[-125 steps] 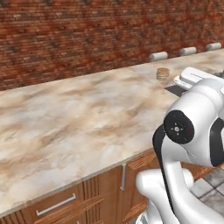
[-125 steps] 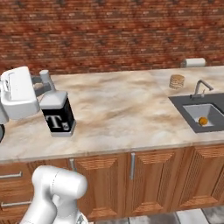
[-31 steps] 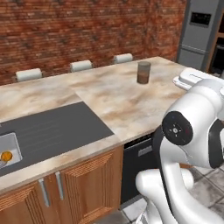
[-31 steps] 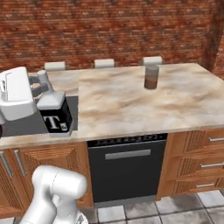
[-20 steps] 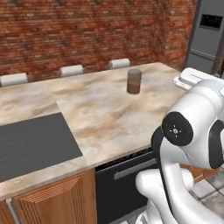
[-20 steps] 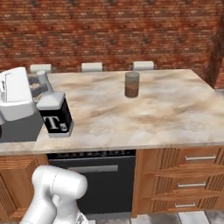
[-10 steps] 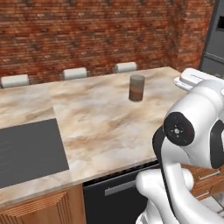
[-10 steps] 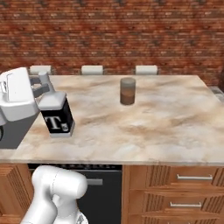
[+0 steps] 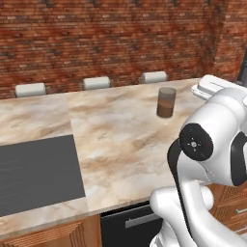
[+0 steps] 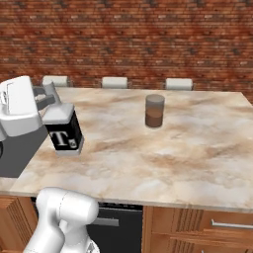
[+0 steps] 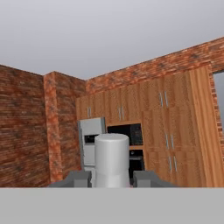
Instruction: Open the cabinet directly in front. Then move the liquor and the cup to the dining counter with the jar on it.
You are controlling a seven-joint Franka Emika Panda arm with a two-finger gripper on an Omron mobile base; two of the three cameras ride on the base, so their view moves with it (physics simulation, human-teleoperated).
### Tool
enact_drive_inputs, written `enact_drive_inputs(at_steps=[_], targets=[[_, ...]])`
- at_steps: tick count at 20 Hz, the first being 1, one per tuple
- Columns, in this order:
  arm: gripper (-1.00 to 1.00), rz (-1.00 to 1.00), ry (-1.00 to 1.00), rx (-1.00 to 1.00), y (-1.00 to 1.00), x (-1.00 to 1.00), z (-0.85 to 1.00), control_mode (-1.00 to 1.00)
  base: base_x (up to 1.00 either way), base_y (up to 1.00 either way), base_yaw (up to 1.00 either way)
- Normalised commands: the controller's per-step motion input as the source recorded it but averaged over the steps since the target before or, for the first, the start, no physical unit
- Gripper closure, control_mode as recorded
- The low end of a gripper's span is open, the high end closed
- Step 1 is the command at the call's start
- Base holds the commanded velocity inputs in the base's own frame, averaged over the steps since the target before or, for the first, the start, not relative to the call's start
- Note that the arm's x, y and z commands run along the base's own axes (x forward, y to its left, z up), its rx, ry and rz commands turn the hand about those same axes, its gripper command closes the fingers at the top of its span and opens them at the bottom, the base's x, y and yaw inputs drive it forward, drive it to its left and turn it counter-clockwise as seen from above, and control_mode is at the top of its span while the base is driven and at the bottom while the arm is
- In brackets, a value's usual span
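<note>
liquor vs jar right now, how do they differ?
The liquor is dark with a white label and a pale cap; the jar is clear glass with brown contents. The liquor is held in the gripper at the counter's left edge; the jar stands free on the dining counter. Both are upright.

The base has driven along the worktop (image 9: 120, 144), so both base views have shifted. The sink from the earliest pictures is out of frame, and its dark draining board slides to the left edge. The jar (image 10: 154, 111), once out of view, now stands closer and nearly straight ahead. The dishwasher front (image 9: 128, 224) sits lower in view.
</note>
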Motion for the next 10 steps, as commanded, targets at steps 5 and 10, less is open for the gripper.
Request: enact_drive_inputs(at_steps=[5,10], targets=[[1.00,0.00,0.00,0.00,0.00,0.00,0.00,1.00,0.48,0.00,0.18],[1.00,0.00,0.00,0.00,0.00,0.00,0.00,1.00,0.46,-0.03,0.18]])
